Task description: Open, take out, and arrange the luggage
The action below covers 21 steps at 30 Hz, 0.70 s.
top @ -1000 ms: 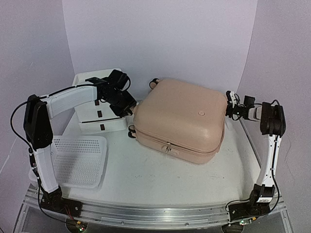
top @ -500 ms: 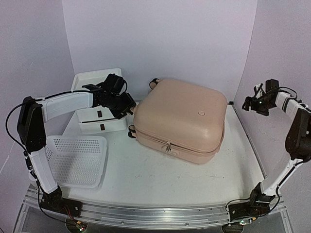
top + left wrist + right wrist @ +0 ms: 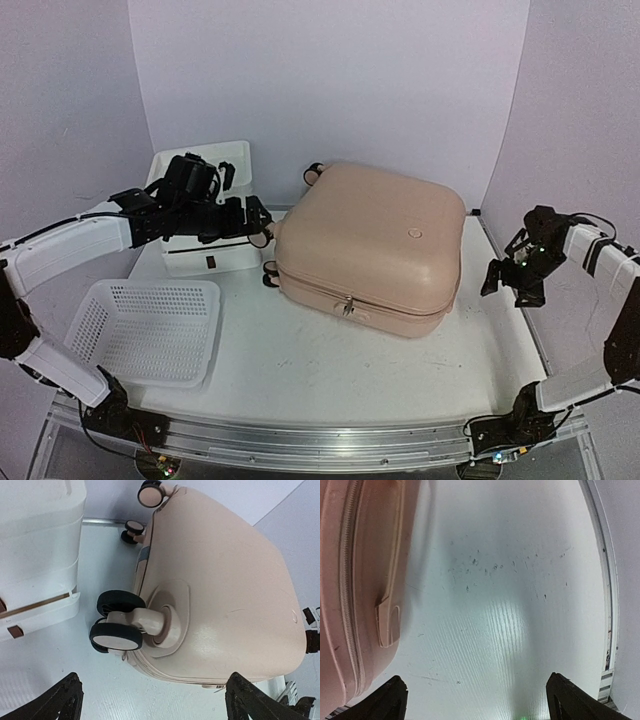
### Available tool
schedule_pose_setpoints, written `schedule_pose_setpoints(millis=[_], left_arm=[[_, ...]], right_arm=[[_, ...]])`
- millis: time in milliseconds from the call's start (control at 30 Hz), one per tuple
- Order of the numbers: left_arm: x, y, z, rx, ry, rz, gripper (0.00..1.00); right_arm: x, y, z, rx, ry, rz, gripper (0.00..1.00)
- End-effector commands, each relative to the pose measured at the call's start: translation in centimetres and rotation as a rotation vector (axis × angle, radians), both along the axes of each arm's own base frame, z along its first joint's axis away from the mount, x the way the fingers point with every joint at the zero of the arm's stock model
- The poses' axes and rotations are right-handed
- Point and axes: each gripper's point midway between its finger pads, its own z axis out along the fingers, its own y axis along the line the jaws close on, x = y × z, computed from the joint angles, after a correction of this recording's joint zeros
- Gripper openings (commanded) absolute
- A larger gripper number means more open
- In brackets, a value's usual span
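The pale pink luggage lies flat and zipped shut in the middle of the table, its caster wheels at the left end. In the left wrist view the luggage fills the right half, with a black-and-pink double wheel at its near corner. My left gripper hovers by that wheeled corner, open and empty. Open too, my right gripper hangs just right of the luggage, over bare table. The zip and a carry handle of the luggage show at the left of the right wrist view.
A white plastic drawer unit stands behind my left gripper, close to the luggage's wheels. A white perforated basket sits at the front left. A metal rail runs along the table's right edge.
Both grippers have opened wide. The left one drew back a little from the luggage's left corner. The right arm swung out to the right and rose a little beside the luggage.
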Motion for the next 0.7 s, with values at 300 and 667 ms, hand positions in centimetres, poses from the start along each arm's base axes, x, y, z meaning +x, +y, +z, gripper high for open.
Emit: schedule_pose_setpoints(millis=[300, 667], left_arm=[[-5.3, -3.2, 2.1, -0.17, -0.12, -0.343, 0.99], [-12.1, -10.9, -0.3, -0.169, -0.19, -0.545, 0.93]], right_arm=[[2.8, 4.1, -0.2, 0.321, -0.073, -0.14, 0.92], [6.2, 5.5, -1.8, 0.333, -0.065, -0.171, 0.66]])
